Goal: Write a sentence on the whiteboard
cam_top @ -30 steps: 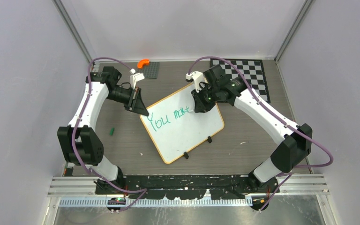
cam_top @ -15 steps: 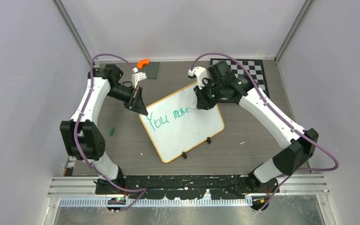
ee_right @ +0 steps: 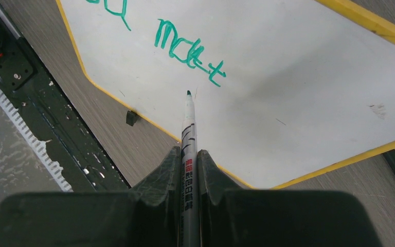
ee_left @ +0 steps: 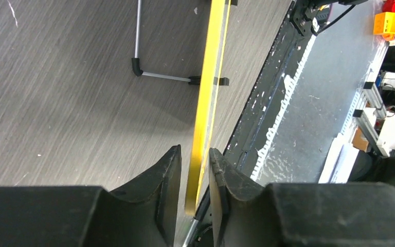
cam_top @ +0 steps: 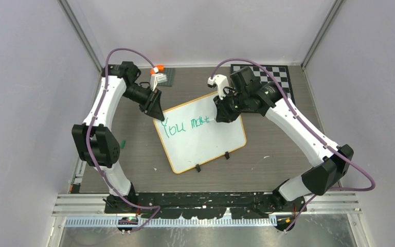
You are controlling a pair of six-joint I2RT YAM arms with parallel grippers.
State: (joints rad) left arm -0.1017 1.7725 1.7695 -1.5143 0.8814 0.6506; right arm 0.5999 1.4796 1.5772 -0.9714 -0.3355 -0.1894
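Since a second ago the left arm has swung farther away, turning the whiteboard (cam_top: 204, 141) slightly on the tabletop (cam_top: 272, 154). Only its wrist view shows the left tool (ee_left: 195, 164) open around the yellow rim. Right tool (ee_right: 189, 154) clamps a green marker (ee_right: 189, 123), tip just past the words (ee_right: 187, 54) "You matt"; bare white spreads beyond to the near edge.

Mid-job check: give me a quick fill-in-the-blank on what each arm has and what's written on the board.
1. The right gripper holds a marker with a ___ tip.
2. The left gripper is open around the whiteboard's ___ rim.
3. The sentence begins with the word ___.
Missing: green; yellow; You.
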